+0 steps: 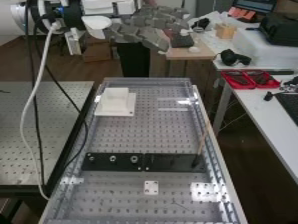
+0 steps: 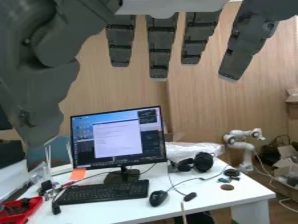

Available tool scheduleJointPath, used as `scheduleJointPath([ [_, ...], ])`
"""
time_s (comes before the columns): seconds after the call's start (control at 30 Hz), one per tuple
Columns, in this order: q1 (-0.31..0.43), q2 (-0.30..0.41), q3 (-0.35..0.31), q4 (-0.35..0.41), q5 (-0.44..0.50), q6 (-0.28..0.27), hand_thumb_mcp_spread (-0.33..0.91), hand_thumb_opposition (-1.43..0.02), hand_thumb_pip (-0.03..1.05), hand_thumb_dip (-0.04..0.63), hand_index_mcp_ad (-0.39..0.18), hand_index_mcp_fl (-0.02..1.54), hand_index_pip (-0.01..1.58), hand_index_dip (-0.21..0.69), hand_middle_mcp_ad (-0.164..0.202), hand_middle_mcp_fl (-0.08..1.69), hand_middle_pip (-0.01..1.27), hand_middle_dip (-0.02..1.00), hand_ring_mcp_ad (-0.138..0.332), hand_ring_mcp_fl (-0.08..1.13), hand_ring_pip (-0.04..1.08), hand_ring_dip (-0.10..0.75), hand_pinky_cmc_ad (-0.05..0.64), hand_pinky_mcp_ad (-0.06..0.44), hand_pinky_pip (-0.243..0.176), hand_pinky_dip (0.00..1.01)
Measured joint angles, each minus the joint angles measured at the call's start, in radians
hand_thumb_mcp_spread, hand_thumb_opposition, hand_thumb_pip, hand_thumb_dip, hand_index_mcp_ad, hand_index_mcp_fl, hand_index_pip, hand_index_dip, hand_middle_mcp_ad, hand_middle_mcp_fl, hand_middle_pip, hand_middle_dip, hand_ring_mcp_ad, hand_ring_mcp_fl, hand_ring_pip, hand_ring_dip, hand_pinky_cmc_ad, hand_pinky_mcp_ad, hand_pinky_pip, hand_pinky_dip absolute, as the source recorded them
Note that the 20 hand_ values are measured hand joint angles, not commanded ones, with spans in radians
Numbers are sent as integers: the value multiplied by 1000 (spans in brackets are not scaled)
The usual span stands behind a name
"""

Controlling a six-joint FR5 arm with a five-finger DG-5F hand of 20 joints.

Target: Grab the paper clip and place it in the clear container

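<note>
Above the far end of the perforated surface, high view, the robot's fingers extend spread, well apart from a thin shape, possibly the paper clip, at the near end. Wrist view: straight, parted fingers face a computer monitor, pinching nothing.

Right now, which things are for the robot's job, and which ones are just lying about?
For the job:
the hand, which does the grabbing
the clear tray, probably the container

Just lying about, I think:
headphones
mouse
keyboard
</note>
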Motion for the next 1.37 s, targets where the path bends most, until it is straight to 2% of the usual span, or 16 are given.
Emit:
scheduleJointPath([
  [1.0, -12, -3, 4, 11, -8, -12, 218, -712, 534, 143, -162, 157, 101, -68, 40, 150, 122, 347, 113, 0, 96, 183, 379, 298, -96, 468],
  [1.1, -11, -3, 4, 11, -8, -12, 218, -712, 534, 143, -164, 157, 101, -70, 40, 147, 122, 347, 113, 0, 96, 183, 379, 314, -96, 468],
  [1.37, -8, -3, 4, 10, -5, -14, 215, -712, 534, 143, -162, 157, 101, -66, 40, 150, 122, 347, 113, 0, 96, 183, 380, 312, -96, 468],
])
